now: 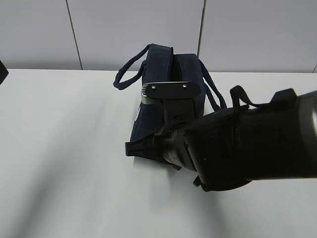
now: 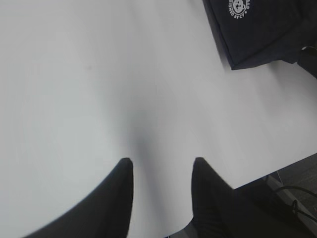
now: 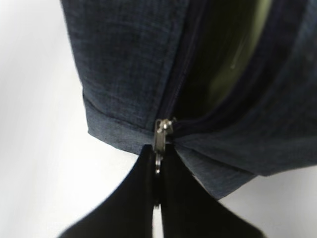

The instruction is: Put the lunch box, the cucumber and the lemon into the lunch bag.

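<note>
Exterior: lunch bag (image 1: 168,99) is seen on table (image 1: 59,148), right gripper (image 1: 171,130) at its near end. Left wrist: left gripper (image 2: 161,171) is held agape, empty. Right wrist: zipper pull (image 3: 159,144) is pinched; zipper is partly undone; contents cannot be identified

Right gripper (image 3: 157,163) pinched; left gripper (image 2: 161,171) spread.
</note>
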{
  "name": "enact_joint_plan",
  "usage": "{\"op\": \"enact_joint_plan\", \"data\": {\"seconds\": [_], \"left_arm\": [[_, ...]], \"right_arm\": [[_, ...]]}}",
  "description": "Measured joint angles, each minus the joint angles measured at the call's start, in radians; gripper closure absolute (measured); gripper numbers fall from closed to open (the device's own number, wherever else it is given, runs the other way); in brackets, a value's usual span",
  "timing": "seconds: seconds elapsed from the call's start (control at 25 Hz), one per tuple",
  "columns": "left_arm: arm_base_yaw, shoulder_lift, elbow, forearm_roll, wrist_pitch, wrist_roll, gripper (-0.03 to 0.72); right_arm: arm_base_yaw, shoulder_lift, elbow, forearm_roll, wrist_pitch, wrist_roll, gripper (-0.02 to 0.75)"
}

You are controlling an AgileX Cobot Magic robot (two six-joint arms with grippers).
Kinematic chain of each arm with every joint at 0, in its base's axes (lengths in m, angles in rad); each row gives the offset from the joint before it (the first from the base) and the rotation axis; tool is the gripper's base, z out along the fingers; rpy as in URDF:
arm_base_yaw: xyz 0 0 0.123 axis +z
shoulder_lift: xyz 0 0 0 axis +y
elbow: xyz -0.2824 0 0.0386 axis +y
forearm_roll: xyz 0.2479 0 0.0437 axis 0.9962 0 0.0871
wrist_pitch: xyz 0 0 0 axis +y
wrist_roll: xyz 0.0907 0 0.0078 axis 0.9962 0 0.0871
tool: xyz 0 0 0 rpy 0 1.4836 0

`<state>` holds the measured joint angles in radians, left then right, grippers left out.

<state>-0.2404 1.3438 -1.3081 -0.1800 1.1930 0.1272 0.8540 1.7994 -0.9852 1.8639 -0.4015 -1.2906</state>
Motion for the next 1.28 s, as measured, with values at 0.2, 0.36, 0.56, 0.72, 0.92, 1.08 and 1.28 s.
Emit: {"op": "enact_joint_plan", "data": {"seconds": [0.2,0.36,0.56,0.72,0.92,1.08,1.28], "left_arm": [[0.0,0.0,0.0,0.0,0.0,0.0,0.421],[0.0,0.0,0.0,0.0,0.001,0.0,0.421],[0.0,0.0,0.016,0.0,-0.004,0.002,0.421],[0.0,0.0,0.075,-0.025,-0.01,0.008,0.421],[0.0,0.0,0.141,-0.096,-0.053,0.056,0.421],[0.0,0.0,0.2,-0.158,-0.1,0.118,0.421],[0.0,0.0,0.294,-0.258,-0.188,0.239,0.421]], "right_arm": [[0.0,-0.011,0.0,0.004,-0.003,-0.017,0.737],[0.0,-0.039,0.0,0.006,-0.019,-0.049,0.737],[0.0,-0.059,0.0,0.006,-0.037,-0.088,0.737],[0.0,-0.062,0.0,0.006,-0.043,-0.1,0.737],[0.0,-0.097,0.0,0.008,-0.045,-0.111,0.737],[0.0,-0.118,0.0,0.008,-0.047,-0.119,0.737],[0.0,-0.126,0.0,0.012,-0.047,-0.126,0.737]]}}
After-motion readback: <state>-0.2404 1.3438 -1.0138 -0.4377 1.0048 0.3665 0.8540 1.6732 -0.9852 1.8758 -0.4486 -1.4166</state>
